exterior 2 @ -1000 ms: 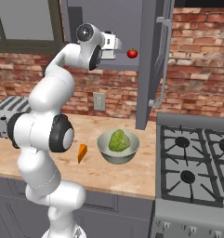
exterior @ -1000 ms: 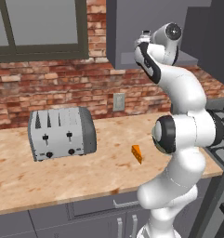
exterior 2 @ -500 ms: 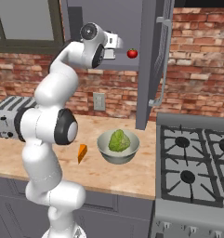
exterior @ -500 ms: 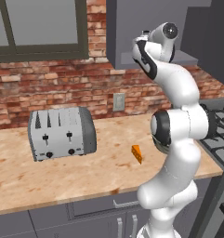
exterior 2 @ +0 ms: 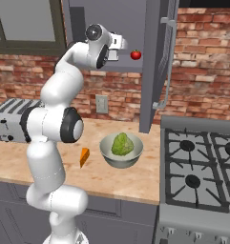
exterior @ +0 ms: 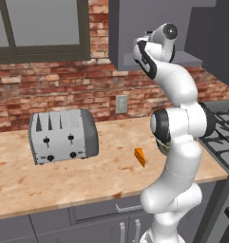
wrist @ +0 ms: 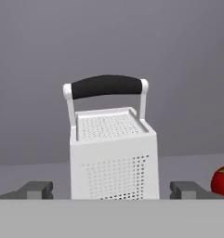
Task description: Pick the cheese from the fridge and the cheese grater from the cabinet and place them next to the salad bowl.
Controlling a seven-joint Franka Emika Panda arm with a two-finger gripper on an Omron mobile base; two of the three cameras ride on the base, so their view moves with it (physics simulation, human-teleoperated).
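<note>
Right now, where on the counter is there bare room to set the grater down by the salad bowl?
Bare counter lies in front of the salad bowl, toward the edge, and between toaster and cheese. It is tight left of the bowl, where the cheese lies.

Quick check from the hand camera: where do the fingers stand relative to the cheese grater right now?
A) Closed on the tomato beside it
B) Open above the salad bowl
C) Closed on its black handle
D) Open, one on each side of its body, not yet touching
D: in the hand view the two fingers stand wide apart with the cheese grater upright between them, gaps on both sides; the tomato sits off to the side.
</note>
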